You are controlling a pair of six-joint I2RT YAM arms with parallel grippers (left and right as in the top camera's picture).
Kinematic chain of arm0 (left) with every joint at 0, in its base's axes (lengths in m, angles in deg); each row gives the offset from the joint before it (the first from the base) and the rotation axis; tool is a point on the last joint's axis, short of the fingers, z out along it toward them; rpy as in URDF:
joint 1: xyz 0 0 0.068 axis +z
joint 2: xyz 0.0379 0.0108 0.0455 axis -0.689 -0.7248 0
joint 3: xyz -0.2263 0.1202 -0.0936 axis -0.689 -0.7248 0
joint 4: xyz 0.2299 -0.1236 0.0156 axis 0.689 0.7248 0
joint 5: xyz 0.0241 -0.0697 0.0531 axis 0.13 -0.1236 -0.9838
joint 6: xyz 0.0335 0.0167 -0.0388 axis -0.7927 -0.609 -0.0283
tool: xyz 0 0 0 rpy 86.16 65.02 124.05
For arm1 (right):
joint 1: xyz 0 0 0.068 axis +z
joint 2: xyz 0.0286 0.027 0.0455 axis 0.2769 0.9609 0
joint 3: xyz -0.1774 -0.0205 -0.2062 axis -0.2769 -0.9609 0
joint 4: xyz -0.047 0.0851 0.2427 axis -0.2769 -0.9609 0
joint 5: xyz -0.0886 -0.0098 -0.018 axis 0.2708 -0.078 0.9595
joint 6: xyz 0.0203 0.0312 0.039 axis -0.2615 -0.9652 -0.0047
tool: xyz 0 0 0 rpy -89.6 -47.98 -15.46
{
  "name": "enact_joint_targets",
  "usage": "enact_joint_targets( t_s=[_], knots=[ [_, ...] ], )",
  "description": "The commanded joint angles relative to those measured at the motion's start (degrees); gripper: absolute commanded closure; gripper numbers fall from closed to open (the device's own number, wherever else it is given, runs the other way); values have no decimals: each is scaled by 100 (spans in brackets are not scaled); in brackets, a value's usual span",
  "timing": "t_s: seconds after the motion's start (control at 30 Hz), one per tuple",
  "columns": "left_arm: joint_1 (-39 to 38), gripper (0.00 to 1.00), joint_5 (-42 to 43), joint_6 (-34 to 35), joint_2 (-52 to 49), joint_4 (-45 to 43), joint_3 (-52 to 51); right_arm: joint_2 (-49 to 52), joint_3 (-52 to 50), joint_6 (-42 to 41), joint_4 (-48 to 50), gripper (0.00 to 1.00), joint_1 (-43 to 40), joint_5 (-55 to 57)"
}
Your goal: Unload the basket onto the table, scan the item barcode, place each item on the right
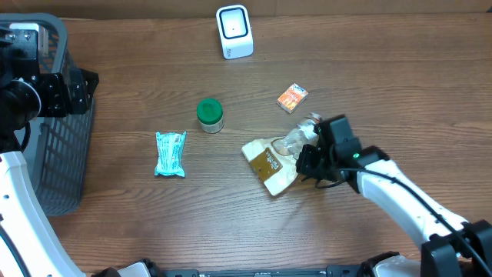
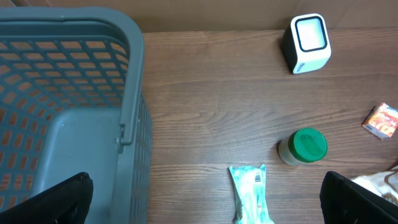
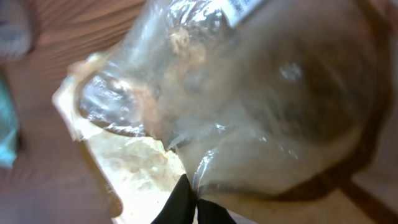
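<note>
Two end effectors: right end effector (image 3: 189, 205) pinched together on clear bag (image 1: 270, 163) just ahead; left end effector (image 2: 205, 199) spread apart, basket (image 2: 134, 93) partly below.

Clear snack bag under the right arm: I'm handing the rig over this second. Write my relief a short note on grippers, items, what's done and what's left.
The left gripper is open and empty, above the grey basket.
The right gripper is shut on the clear bag, pinching its film.
The scanner stands at the far edge of the table; the bag is well short of it, near the orange box. The green-lidded jar and teal packet lie untouched.
Done: bag gripped. Left: carry it to the scanner and present its barcode.
</note>
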Motion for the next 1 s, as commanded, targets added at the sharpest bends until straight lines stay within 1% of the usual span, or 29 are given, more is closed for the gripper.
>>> enact_joint_targets(
  t_s=[0.0, 0.07, 0.17, 0.3, 0.33, 0.37, 0.4, 0.43, 0.47, 0.5, 0.57, 0.6, 0.67, 0.8, 0.87, 0.97],
  knots=[
    [-2, 1, 98, -107, -35, -2, -22, -168, 555, 2280, -557, 96, -317, -1154],
    [-2, 1, 98, -109, -35, -2, -22, -168, 772, 2922, -1082, 96, -535, -1244],
    [-2, 0, 98, -107, -35, -2, -22, -168, 927, 3683, -1550, 96, -861, -1237],
    [-2, 0, 98, -109, -35, -2, -22, -166, 935, 4264, -1718, 96, -1272, -1453],
    [-2, 0, 98, -107, -35, -2, -22, -164, 935, 4295, -1727, 96, -1360, -1497],
    [-2, 0, 98, -109, -35, -2, -22, -162, 935, 4288, -1714, 94, -1453, -1495],
    [-2, 1, 98, -109, -35, -2, -22, -162, 935, 4266, -1703, 85, -1537, -1491],
    [-2, 0, 98, -109, -35, 0, -22, -157, 935, 4232, -1683, 67, -1624, -1493],
    [-2, 0, 98, -109, -35, -2, -22, -151, 935, 4120, -1646, 53, -1731, -1488],
    [-2, 1, 98, -109, -35, 0, -22, -133, 933, 4065, -1628, 44, -1832, -1495],
    [-2, 0, 98, -109, -35, 0, -22, -59, 931, 3777, -1541, 28, -2061, -1499],
    [-2, 0, 98, -109, -35, -2, -22, 7, 931, 3635, -1495, 21, -2179, -1530],
    [-2, 0, 98, -109, -35, 0, -22, 181, 931, 3624, -1445, 16, -2422, -1834],
    [-2, 0, 98, -107, -35, 0, -22, 763, 922, 3587, -1449, 12, -2846, -2594],
    [-2, 0, 98, -107, -35, 0, -22, 1093, 885, 3355, -1449, 12, -2949, -2778],
    [-2, 1, 98, -109, -35, 0, -22, 1550, 741, 3342, -1423, 13, -2957, -3023]
  ],
)
